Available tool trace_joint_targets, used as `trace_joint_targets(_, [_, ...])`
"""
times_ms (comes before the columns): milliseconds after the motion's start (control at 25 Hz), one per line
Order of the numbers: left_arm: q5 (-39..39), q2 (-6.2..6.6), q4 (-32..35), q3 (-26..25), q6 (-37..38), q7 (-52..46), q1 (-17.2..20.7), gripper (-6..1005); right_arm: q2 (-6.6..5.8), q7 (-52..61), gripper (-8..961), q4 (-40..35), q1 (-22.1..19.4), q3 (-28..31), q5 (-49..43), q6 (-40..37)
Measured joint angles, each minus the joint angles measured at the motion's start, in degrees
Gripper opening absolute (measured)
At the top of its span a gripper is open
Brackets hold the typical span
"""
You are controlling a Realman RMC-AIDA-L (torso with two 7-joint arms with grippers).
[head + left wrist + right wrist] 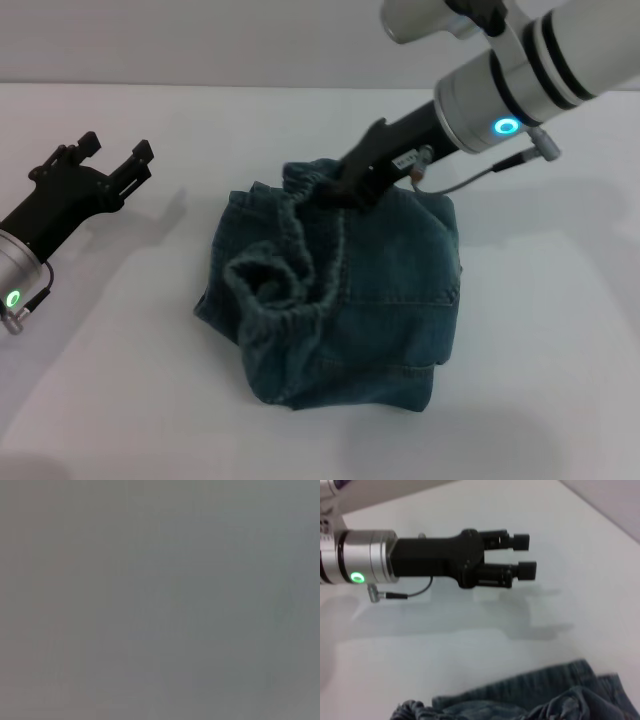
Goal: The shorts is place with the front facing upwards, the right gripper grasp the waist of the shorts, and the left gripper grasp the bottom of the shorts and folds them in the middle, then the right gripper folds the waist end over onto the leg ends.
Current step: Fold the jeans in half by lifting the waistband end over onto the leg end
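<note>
Denim shorts (345,300) sit bunched in a folded heap mid white table (560,380), ruffled elastic waist (285,270) curled on top on the heap's left half. Right gripper (340,190) is raised well above the table at the heap's far edge, jaws closed on a pinch of the denim there; its cable (470,180) hangs just above the cloth. Left gripper (115,160) hovers over bare table well left of the shorts, touching nothing, jaws fully open, seen side-on in the right wrist view (525,555). Left wrist view: flat grey, nothing readable.
</note>
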Motion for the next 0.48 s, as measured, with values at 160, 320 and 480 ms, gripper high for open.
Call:
trace_joint_targets(160, [-0.36,0.02,0.27,-0.44,0.98,0.2,0.16,783,0.0,-0.9,7,0.11,0.61,-1.41,2.37,1.91])
trace_joint_targets(320, [-1.37,-0.1,0.81,-0.47,1.51,0.32,0.35,783,0.01,-0.99,6,0.94,1.64,-3.59,2.93,3.74])
trace_joint_targets(480, [-2.01,-0.06,0.82,-0.47,1.7,0.35,0.5,783,0.06,-1.05,7,3.84,3.61,-5.2,3.03,4.42])
